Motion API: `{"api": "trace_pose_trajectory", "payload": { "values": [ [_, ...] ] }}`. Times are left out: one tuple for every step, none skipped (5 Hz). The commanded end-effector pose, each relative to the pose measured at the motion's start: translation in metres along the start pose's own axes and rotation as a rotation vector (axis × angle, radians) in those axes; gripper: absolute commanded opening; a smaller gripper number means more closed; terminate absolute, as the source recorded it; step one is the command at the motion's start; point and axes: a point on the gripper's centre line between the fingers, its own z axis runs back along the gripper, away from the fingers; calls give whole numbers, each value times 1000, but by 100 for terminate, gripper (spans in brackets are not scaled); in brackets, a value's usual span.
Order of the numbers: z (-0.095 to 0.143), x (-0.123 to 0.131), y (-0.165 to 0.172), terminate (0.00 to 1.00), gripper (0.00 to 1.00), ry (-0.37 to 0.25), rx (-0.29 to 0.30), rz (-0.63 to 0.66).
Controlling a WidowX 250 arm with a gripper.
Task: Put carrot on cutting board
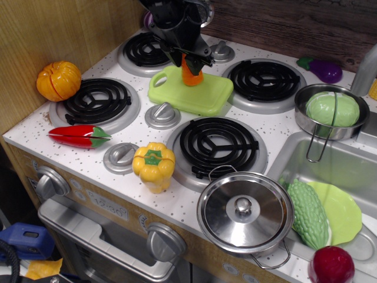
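The small orange carrot (191, 75) stands upright with its lower end on or just above the lime-green cutting board (203, 94), which lies between the four burners. My black gripper (189, 62) comes down from the top of the frame and is shut on the carrot's upper part. The carrot's top is hidden by the fingers.
An orange pumpkin (58, 81), red chili (78, 135) and yellow pepper (154, 165) lie at the left and front. A lidded steel pot (244, 213) sits at the front. A bowl with a green vegetable (331, 109), an eggplant (323, 69) and the sink (336, 194) are at the right.
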Motion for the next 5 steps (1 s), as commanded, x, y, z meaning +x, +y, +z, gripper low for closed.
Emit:
{"api": "trace_pose_trajectory", "payload": {
  "values": [
    [12,-1,1,0,100,-20,15,12],
    [13,-5,-1,0,100,-16,9,8],
    [11,-5,0,0,100,-33,-5,-1],
    [11,-5,0,0,100,-33,-5,-1],
    [11,-5,0,100,100,-33,-5,-1]
  ]
}}
